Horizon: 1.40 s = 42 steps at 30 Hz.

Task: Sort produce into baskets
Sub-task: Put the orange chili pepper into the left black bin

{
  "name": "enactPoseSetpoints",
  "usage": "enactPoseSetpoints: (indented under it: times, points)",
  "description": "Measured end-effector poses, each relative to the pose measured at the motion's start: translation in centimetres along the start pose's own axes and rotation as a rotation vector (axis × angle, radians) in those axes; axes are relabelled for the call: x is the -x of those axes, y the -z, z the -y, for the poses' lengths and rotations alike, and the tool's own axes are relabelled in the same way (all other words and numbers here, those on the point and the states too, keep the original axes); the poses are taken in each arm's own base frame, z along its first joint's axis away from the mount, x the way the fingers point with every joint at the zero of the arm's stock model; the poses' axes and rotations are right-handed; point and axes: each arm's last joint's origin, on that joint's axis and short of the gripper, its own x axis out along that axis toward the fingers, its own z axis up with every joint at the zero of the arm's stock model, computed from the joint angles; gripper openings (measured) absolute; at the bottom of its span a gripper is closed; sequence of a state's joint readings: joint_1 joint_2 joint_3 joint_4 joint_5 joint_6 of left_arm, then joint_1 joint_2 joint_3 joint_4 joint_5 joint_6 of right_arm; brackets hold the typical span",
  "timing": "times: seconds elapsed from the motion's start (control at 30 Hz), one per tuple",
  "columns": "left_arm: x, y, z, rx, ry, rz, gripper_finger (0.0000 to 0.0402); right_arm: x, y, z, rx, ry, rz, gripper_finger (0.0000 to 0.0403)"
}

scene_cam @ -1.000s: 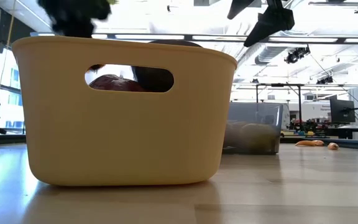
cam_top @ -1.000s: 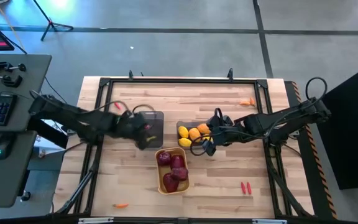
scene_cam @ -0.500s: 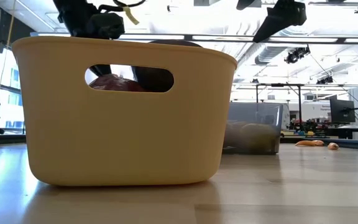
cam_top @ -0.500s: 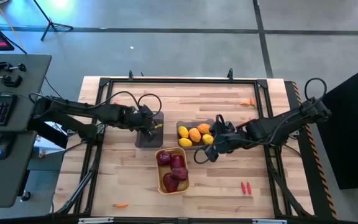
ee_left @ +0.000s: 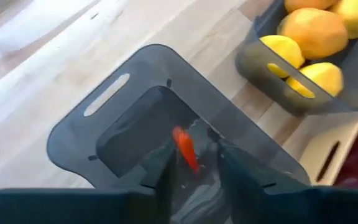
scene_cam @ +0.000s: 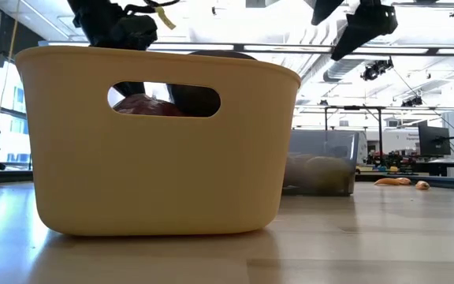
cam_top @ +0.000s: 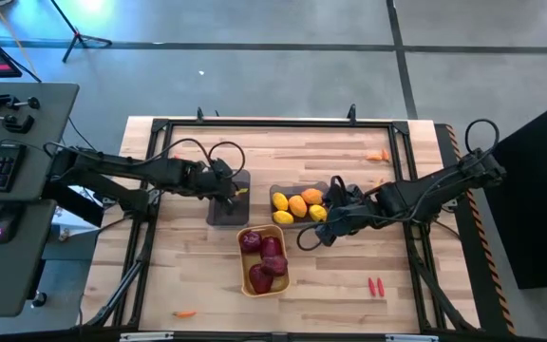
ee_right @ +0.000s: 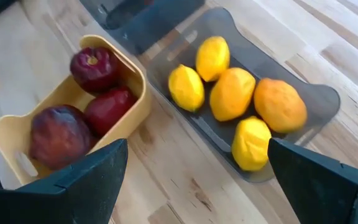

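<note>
My left gripper [cam_top: 224,186] hangs over a dark grey bin [ee_left: 166,118], its fingers a little apart. A thin red chili pepper [ee_left: 184,148] shows between them, above the bin's floor. My right gripper [ee_right: 197,186] is wide open and empty, over the table beside the second grey bin [cam_top: 297,204], which holds yellow and orange oval fruits [ee_right: 232,93]. The yellow-orange bin [cam_top: 262,258] holds dark red round fruits [ee_right: 95,68] and fills the low view [scene_cam: 156,142]. My left gripper points down into the dark grey bin, and the chili pepper [ee_left: 180,140] shows right beside one finger [ee_left: 166,167]. I cannot tell whether the fingers touch it or it lies loose on the bin's floor.
Loose carrot pieces lie at the table's far right and near left [cam_top: 185,313], and two red chili peppers at the near right. A black frame [cam_top: 273,123] runs around the tabletop. Bare wood lies between the bins and the near edge.
My left gripper has gone toward the table's far edge, from the grey bin's near side to over the bin, then held still. My right gripper has drifted slightly toward the table's right and near edges.
</note>
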<state>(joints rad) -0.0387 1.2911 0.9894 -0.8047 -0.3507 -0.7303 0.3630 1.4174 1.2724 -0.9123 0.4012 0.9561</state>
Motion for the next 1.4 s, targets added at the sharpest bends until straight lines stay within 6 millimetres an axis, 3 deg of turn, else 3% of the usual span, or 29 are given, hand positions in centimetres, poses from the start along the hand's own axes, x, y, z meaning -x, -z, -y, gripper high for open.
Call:
enactPoseSetpoints:
  times: [0.17, 0.37, 0.47, 0.7, 0.83, 0.97, 1.4]
  points:
    - [0.0, 0.2, 0.2, -0.018, 0.083, -0.077, 0.0159, 0.0, 0.2, 0.0, -0.012, -0.018, -0.040, 0.0378]
    - [0.4, 1.1, 1.1, -0.008, 0.170, -0.151, 0.0178, 0.8, 2.5, -0.7, -0.025, -0.076, -0.244, 0.0378]
    - [0.8, 1.6, 1.8, -0.018, 0.169, -0.128, 0.0177, 0.7, 5.4, -0.7, -0.146, -0.039, -0.394, 0.0378]
    - [1.5, 2.6, 3.2, 0.019, 0.169, -0.058, 0.0177, -1.2, 15.5, 0.0, -0.480, 0.089, -0.718, 0.0378]
    - [1.8, 2.6, 3.7, 0.028, 0.193, -0.011, 0.0177, -2.1, 18.3, 0.1, -0.581, 0.035, -0.767, 0.0375]
    - [1.8, 2.4, 3.9, 0.039, 0.215, 0.008, 0.0177, -2.7, 18.7, 0.2, -0.605, -0.011, -0.748, 0.0359]
    - [1.8, 2.4, 4.0, 0.038, 0.218, 0.006, 0.0177, -3.7, 19.2, 1.3, -0.663, 0.073, -0.725, 0.0289]
